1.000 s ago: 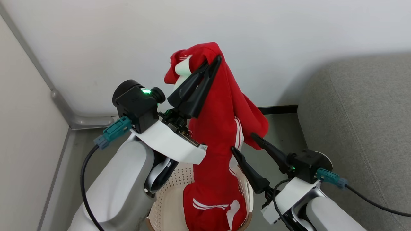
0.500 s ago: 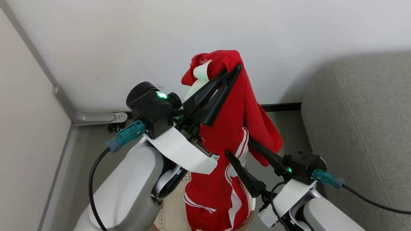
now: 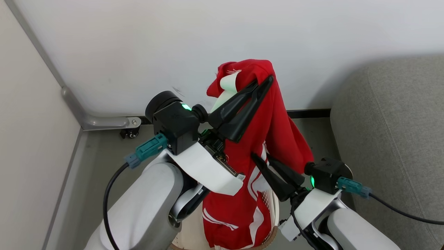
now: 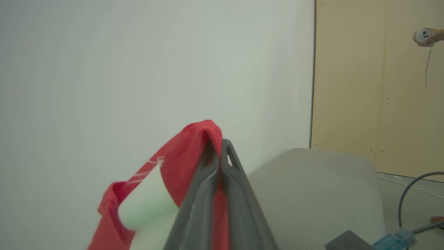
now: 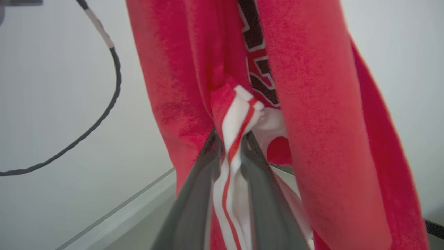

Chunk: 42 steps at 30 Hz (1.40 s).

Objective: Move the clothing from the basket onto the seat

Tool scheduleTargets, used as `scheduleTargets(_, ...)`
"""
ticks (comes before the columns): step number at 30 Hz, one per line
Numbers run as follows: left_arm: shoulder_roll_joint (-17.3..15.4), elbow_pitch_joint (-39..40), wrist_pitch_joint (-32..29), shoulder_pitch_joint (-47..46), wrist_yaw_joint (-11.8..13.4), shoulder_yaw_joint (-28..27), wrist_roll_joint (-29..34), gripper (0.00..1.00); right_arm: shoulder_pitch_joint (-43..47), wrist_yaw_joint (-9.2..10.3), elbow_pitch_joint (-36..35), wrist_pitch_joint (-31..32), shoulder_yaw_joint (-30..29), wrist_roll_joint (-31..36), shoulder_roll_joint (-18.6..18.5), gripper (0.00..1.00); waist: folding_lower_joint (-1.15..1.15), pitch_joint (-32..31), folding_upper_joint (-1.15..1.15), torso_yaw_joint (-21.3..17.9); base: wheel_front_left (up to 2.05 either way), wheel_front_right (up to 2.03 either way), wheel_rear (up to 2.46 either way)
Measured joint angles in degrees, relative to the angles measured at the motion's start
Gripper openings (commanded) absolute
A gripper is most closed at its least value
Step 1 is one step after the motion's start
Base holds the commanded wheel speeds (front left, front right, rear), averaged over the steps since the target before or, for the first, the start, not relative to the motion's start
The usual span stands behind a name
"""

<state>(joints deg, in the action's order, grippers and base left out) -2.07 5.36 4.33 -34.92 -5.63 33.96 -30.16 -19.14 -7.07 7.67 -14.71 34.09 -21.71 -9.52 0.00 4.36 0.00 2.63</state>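
The clothing (image 3: 270,121), a red garment with white stripes, hangs in a long drape from my left gripper (image 3: 266,82), which is shut on its top fold, high in front of the wall. The left wrist view shows the same pinch: left gripper (image 4: 219,147), clothing (image 4: 180,156). Lower down, my right gripper (image 3: 261,159) is closing on the garment's white-striped fold; the right wrist view shows that fold of the clothing (image 5: 305,104) between the fingers of the right gripper (image 5: 231,140). The garment's lower end reaches into the cream perforated basket (image 3: 272,205). The grey seat (image 3: 388,121) lies to the right.
A white wall stands close behind the garment, with a black baseboard (image 3: 305,113). A metal rail (image 3: 104,121) and a small caster (image 3: 129,133) sit in the left corner. A person's hand holding a controller (image 4: 424,36) is in the left wrist view's top right corner.
My right gripper's fingers have come closer together on the striped fold of the garment. The left gripper still holds the top. The head view itself has shifted.
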Motion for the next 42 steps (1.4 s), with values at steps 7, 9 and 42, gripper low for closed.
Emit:
scheduleTargets(7, 0.0, -0.1, -0.8, 0.0, 1.0, -0.1, 0.0, 0.0, -0.2, 0.0, 0.1, 0.0, 0.6, 0.0, -0.2, 0.0, 0.0, 0.1, 0.0, 0.0, 0.0, 0.0, 0.0)
scheduleTargets(9, 0.0, -0.2, -0.8, 0.1, 1.5, -0.3, -0.1, 0.0, -0.3, 0.0, -0.2, 0.0, 0.5, -0.4, -0.2, 0.0, 0.0, 0.1, 0.0, -0.1, 0.0, 0.0, 0.0)
scheduleTargets(42, -2.0, -3.4, -4.2, 3.6, 3.5, -0.5, -0.2, 1.0, -0.7, 0.0, -2.8, 0.0, -6.4, -1.7, -1.9, 0.0, 0.0, 0.5, 0.0, -2.1, 0.0, 0.0, 0.0)
